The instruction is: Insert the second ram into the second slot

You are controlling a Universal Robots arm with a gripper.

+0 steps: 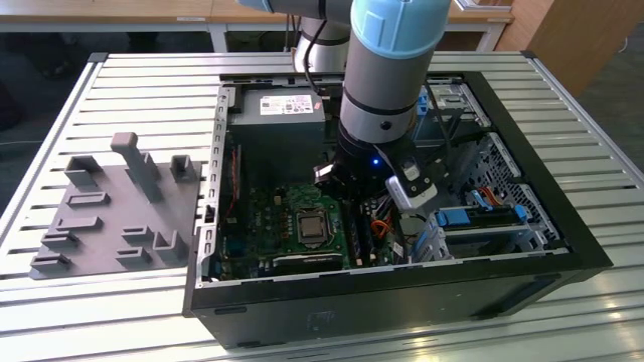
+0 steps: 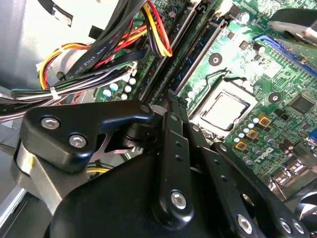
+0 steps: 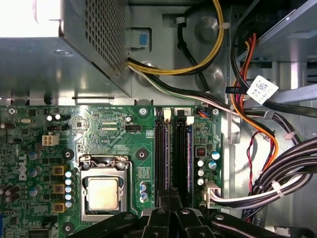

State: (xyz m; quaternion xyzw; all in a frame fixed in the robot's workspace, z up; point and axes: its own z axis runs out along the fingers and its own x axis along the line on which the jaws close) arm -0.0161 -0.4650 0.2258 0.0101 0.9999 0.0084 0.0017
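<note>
Exterior view gives us the arm [image 1: 387,68] reaching steeply down into the open computer case [image 1: 544,226] on the bench [image 1: 131,75]. We see the pincer [image 3: 171,210] pressed together over the RAM slots [image 3: 162,153]; the second ram [image 3: 189,158] sits only partly seated, long axis along the slots, its near end hidden

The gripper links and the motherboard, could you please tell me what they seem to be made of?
Gripper links: probably metal with a matt black coat, going by the rigid flat bars and bright screw heads. Motherboard: glossy green laminate, likely fibreglass, showing fine traces and soldered parts.
</note>
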